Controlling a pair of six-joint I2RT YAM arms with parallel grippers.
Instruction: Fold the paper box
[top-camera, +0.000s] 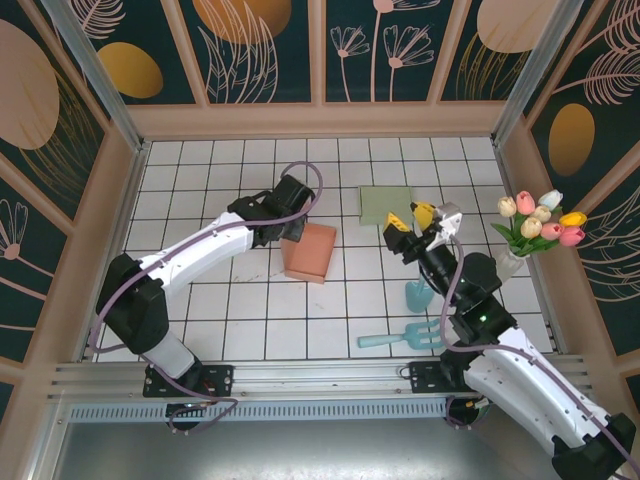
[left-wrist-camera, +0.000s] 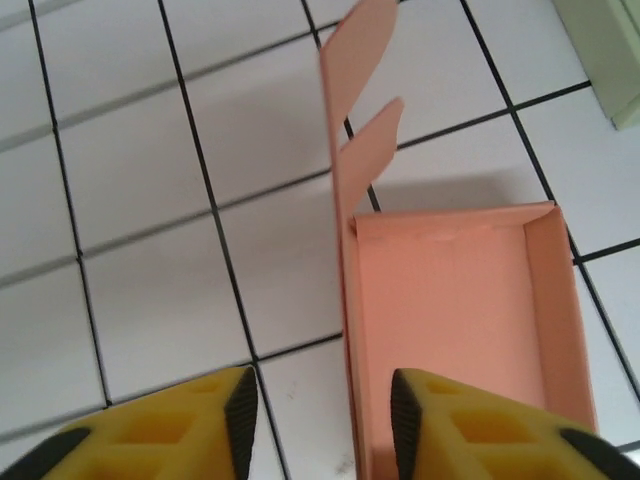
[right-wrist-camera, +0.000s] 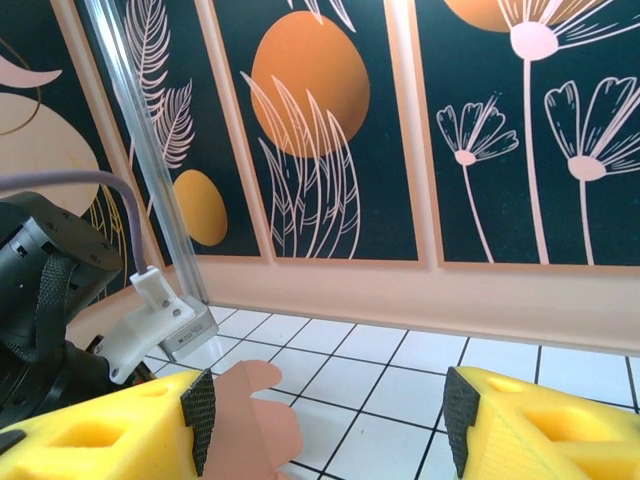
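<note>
**Box and surroundings.** The box, of salmon-pink paper, is shown lying on the tiled table near its middle, a little to the left. It is unfolded, with the tray open upward. In the left wrist view a flap with two rounded tabs is seen almost edge-on, standing up from one long wall of the tray.

**Left gripper.** The left gripper is placed at the far left edge of the box. Its fingers are parted. One is held over the inside of the tray and the other outside it, above bare tile. The tray wall is straddled between them, with a gap left on either side, so nothing is gripped.

**Right gripper.** The right gripper is held to the right of the box, well apart from it. Its jaws are spread wide and nothing is held. In the right wrist view a rounded pink tab of the box is seen low between the two fingers, beyond them.

**Other objects.**
- A green pad is laid flat on the far side, between the two grippers.
- A teal trowel is placed nearer, beside the right arm.
- A teal fork is laid nearer still.
- Tulips are set at the right edge.
</note>
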